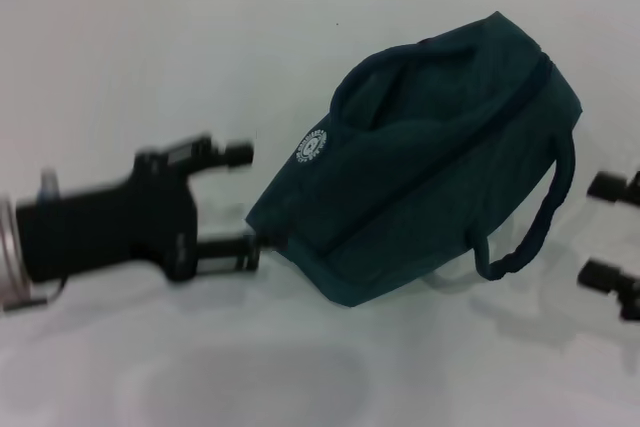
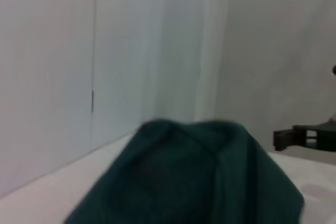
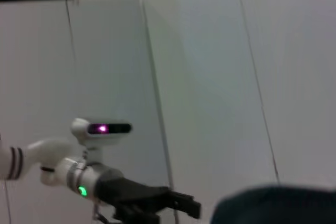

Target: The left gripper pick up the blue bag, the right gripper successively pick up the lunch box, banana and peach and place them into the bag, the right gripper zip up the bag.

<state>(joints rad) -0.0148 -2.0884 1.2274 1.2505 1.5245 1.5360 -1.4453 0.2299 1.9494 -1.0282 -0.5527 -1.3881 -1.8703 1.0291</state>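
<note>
Left hand [image 1: 248,202] (fingers spread) beside blue bag [image 1: 420,147], lengthwise far-right.

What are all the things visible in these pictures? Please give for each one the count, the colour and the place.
blue bag: one, dark teal with a round white logo, lying on its side on the table, centre-right in the head view, looking closed, one loop handle on top and one hanging toward the right.
table: one, white, under the bag and both grippers.
wall panels: pale grey-white, behind the table.
lunch box, banana, peach: none in view.
left gripper: one, black, on the left, well above the table, fingers open, fingertips close to the bag's left end; contact cannot be told.
right gripper: one, black, at the right edge beyond the bag's handle, fingers apart, holding nothing.
</note>
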